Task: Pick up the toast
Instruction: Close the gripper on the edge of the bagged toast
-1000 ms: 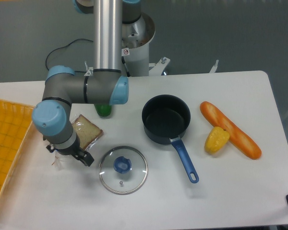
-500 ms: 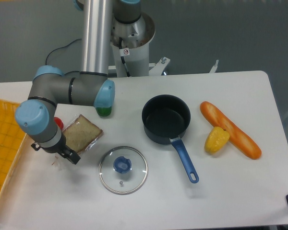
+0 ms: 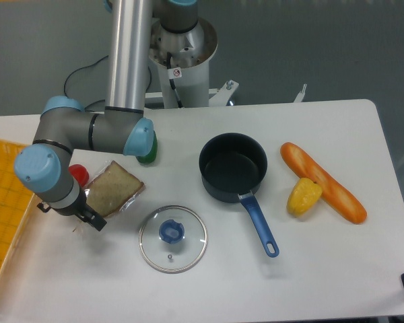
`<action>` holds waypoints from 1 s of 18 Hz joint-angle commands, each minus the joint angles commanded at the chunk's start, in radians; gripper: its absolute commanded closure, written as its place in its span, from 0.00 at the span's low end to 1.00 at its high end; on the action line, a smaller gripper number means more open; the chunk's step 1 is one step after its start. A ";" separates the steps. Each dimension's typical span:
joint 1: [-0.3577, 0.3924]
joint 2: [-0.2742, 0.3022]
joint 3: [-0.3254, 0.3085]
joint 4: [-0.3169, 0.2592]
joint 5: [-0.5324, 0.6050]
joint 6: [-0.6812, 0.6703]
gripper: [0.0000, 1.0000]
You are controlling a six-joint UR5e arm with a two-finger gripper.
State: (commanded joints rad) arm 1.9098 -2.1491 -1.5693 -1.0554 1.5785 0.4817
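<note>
Seen from above, on a white worktop (image 3: 310, 269). Toast (image 3: 113, 189) lying flat in clear plastic at left centre, light brown with darker crust, one corner turned toward the glass lid. Arm bent over the left side, blue-capped wrist joint covering the tool (image 3: 73, 217) from above; two dark gripper fingers sticking out beneath the wrist, one on each side, the right one just beside the lower-left edge of the toast wrapper. Tool open; cannot tell whether it is touching the plastic. A crumpled bit of clear wrapper showing on the worktop just below the fingers.

Small red object (image 3: 79, 174) peeking out between the wrist and the toast's upper-left edge. Green object (image 3: 147, 153) partly hidden under the blue elbow cap, just above the toast. Glass lid (image 3: 172, 238) with a blue knob lying flat, near the toast's lower right, apart from it. Dark saucepan (image 3: 233, 167) upright at centre, blue handle pointing down and right. Long orange baguette (image 3: 322, 182) lying diagonally at right, with a yellow pepper-like piece (image 3: 304, 196) touching its left side. Yellow mesh tray (image 3: 7, 202) at the far left edge, beside the wrist.
</note>
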 joint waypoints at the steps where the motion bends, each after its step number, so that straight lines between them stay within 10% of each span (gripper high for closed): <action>1: -0.002 -0.005 0.003 0.000 0.000 -0.002 0.00; 11: -0.021 -0.029 0.018 0.002 0.000 0.003 0.03; 18: -0.021 -0.031 0.020 0.002 -0.002 0.003 0.35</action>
State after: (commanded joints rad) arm 1.8883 -2.1798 -1.5493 -1.0538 1.5769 0.4848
